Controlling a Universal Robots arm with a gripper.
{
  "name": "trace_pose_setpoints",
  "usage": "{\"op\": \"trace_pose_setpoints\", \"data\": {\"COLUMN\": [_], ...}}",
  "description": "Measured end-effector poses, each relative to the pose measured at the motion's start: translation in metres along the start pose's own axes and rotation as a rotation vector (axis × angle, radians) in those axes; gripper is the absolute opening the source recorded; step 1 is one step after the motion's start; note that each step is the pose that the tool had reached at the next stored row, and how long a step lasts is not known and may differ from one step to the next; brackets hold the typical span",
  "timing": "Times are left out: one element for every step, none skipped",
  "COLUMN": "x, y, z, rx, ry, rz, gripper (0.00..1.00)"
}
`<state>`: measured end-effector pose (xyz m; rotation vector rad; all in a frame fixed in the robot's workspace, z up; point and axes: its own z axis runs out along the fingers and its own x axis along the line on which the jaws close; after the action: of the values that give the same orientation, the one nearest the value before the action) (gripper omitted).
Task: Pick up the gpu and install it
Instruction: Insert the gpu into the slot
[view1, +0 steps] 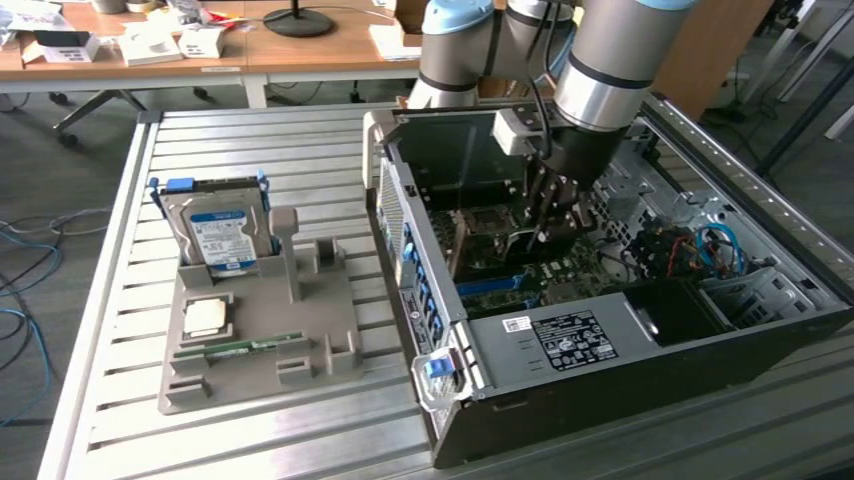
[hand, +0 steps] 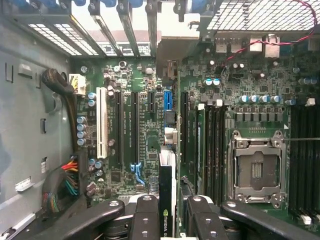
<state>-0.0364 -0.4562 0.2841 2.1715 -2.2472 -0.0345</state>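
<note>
The gpu (hand: 166, 175) hangs edge-on between my gripper's (hand: 169, 209) black fingers (hand: 145, 207), which are shut on it; a logo shows on its dark upper edge. It sits over the green motherboard (hand: 135, 150), in line with the short blue slot (hand: 167, 100) and between the long black slots (hand: 184, 127). I cannot tell whether it touches the board. In the exterior view the gripper (view1: 551, 215) reaches down into the open computer case (view1: 561, 345), with the gpu (view1: 487, 240) held low inside, toward the exterior view's left wall.
A grey fixture (view1: 254, 320) lies on the slatted table at the exterior view's left. It holds a hard drive (view1: 224, 235), a chip (view1: 204, 318) and a memory stick (view1: 240, 347). Inside the case are the CPU socket (hand: 257, 170), cable bundles (hand: 65, 180) and blue slot latches (view1: 416, 265).
</note>
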Motion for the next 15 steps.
{"op": "trace_pose_setpoints", "data": {"x": [0.0,0.0001,0.0001,0.0002,0.0003,0.0003,0.0005,0.0006,0.0006,0.0006,0.0006,0.0007,0.0007,0.0007,0.0008], "y": [0.002,0.0042,0.0061,0.0076,0.0084,0.0086,0.0086,0.0086,0.0085,0.0085,0.0085,0.0087,0.0091,0.0098,0.0112], "z": [0.0002,0.0005,0.0007,0.0009,0.0014,0.0022,0.0033,0.0044,0.0055,0.0067,0.0075,0.0078,0.0079,0.0081,0.0084], "rx": [0.0001,0.0002,0.0002,0.0001,0.0001,0.0001,0.0002,0.0001,0.0002,0.0001,0.0002,0.0001,0.0,0.0,0.0001], "ry": [-0.0002,-0.0004,-0.0004,-0.0002,-0.0001,-0.0001,-0.0002,0.0,-0.0002,-0.0002,-0.0002,0.0,0.0002,0.0001,-0.0001], "rz": [0.0,0.0,0.0,0.0,0.0,0.0,0.0,0.0,0.0,-0.001,-0.001,-0.001,0.0,0.0,0.0], "gripper": [0.26,0.26,0.26,0.26,0.26,0.26,0.26,0.26,0.26,0.26,0.26,0.26,0.26,0.26,0.26]}}
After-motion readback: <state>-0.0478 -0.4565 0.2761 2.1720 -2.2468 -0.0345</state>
